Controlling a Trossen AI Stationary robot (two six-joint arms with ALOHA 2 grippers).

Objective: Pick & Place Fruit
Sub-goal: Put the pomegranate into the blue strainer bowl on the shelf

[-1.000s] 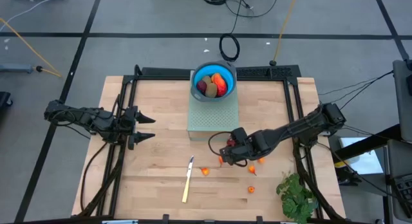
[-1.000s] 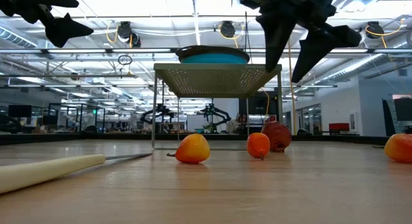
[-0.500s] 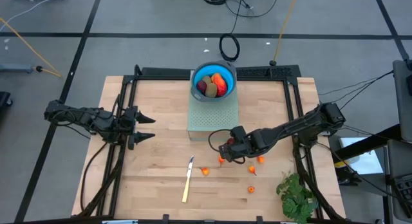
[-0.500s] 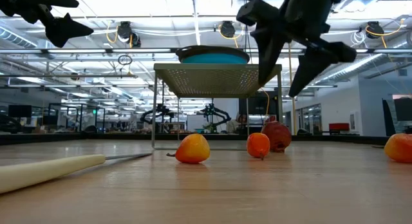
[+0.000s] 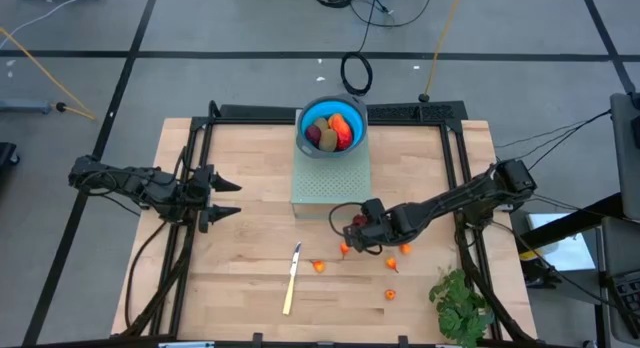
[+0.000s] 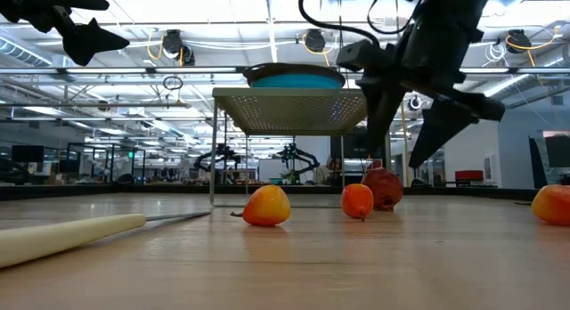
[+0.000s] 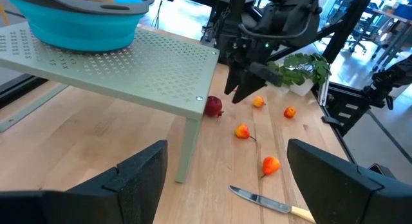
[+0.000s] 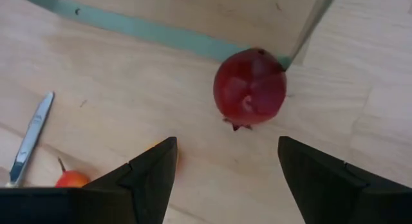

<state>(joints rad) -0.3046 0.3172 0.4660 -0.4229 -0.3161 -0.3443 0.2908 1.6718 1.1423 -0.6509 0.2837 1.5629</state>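
Note:
A dark red ball (image 8: pixel 250 89) lies on the wooden table beside the front right leg of the green perforated stand (image 5: pixel 330 180). My right gripper (image 6: pixel 394 159) hangs open a little above it, pointing steeply down, touching nothing. Small orange fruits (image 6: pixel 266 206) (image 6: pixel 357 200) lie near it. The blue bowl (image 5: pixel 332 128) on the stand holds a red-orange oblong, olive-brown ovals and a dark red piece. My left gripper (image 5: pixel 228 198) waits open, high over the table's left side.
A pale-handled knife (image 5: pixel 291 280) lies toward the near edge, left of the orange bits (image 5: pixel 390 294). A leafy green bunch (image 5: pixel 460 303) sits at the near right corner. The black frame (image 5: pixel 455 168) borders the table. Bare wood lies between the knife and the left arm.
My right gripper has come down toward the dark red ball beside the stand's leg, staying open. The fruit, knife and bowl have kept their places.

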